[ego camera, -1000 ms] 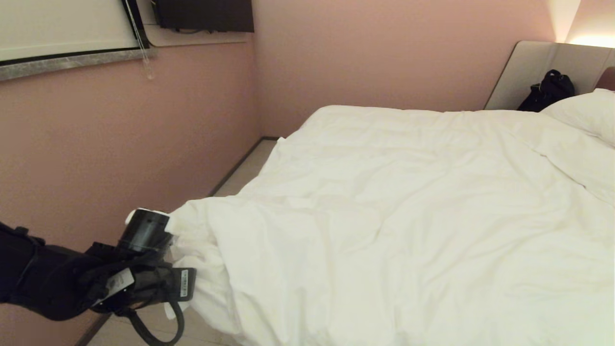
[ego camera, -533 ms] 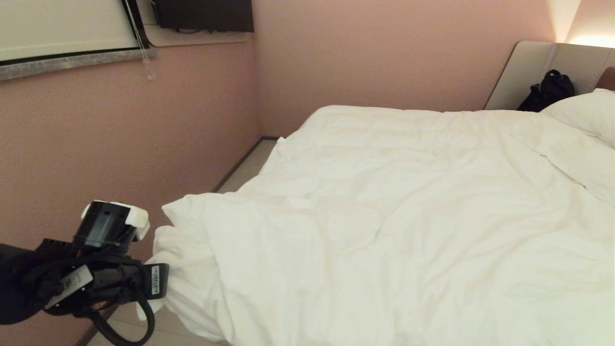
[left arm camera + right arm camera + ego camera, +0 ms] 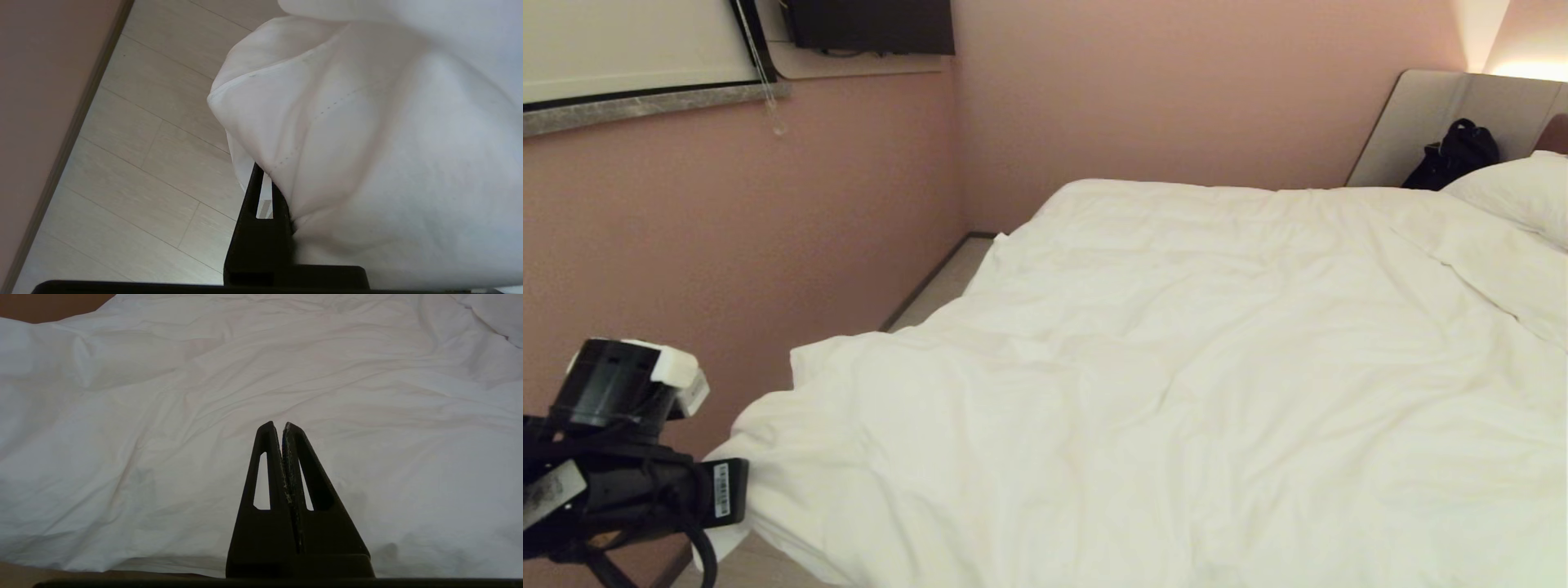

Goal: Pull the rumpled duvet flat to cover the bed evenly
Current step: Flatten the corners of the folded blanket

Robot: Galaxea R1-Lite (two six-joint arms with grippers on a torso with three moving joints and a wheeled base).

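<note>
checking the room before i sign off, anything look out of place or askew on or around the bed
Yes. The duvet is still creased, and its near left corner hangs off the bed over the floor, clamped in the left gripper. A black bag sits against the headboard beside the pillow.

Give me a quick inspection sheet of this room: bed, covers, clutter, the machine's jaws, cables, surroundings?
Surface: bed, mostly hidden under covers; only its headboard shows.
Job's things: duvet spread across bed, wrinkled, near corner hanging past the edge over the floor.
Clutter: black bag against the headboard; pillow beside it.
Grippers: left gripper jaws clamped on the duvet corner; right gripper jaws shut, empty, over the duvet.
Cables: black cable looping off the left arm.
Surroundings: pink wall, window blind.
</note>
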